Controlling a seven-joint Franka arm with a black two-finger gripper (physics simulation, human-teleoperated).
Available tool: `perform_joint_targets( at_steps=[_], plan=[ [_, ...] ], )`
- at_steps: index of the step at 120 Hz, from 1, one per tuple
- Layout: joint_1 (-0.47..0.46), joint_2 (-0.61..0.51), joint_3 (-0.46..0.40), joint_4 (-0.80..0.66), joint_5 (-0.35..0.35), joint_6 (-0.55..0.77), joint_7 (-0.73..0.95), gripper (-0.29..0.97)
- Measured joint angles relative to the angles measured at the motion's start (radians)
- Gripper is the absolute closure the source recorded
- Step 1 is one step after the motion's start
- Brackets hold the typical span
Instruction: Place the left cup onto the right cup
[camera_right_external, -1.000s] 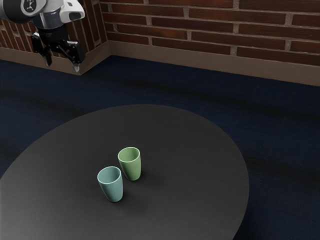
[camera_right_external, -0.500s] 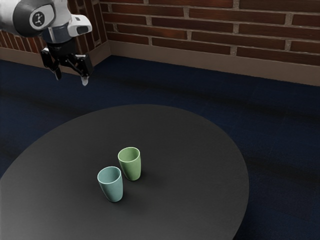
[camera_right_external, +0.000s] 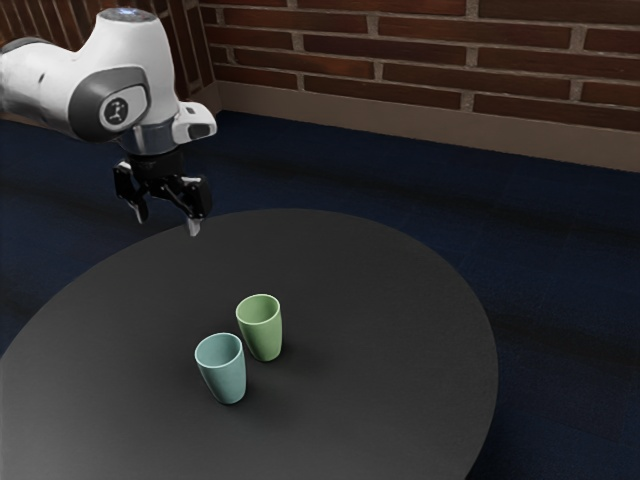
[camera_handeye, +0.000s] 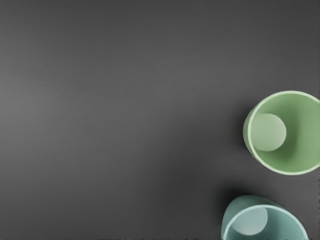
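Two cups stand upright and side by side on the round black table (camera_right_external: 380, 300). The teal cup (camera_right_external: 221, 367) is nearer the exterior view's left and front; the green cup (camera_right_external: 260, 326) is just behind it to the right. Both are empty, seen from above in the wrist view as the green cup (camera_handeye: 284, 132) and the teal cup (camera_handeye: 262, 222). My gripper (camera_right_external: 168, 215) hangs open in the air above the table's far left part, well above and behind the cups, holding nothing.
A dark blue carpet (camera_right_external: 520, 230) surrounds the table, and a brick wall (camera_right_external: 420, 50) runs along the back. The table edge curves close to the exterior view's left of the gripper.
My arm has come down and toward the exterior view's right, from high near the wall to just above the table's far left part. The cups have not moved.
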Motion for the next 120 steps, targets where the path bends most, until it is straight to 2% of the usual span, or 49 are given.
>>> perform_joint_targets(
  at_steps=[17, 72, 120],
  plan=[
    [-0.004, 0.003, -0.043, -0.041, -0.003, 0.041, -0.027, 0.0],
    [-0.004, 0.033, -0.137, -0.143, -0.074, 0.133, -0.116, 0.0],
    [-0.003, 0.107, -0.155, -0.129, -0.08, 0.195, -0.182, 0.0]
  ],
)
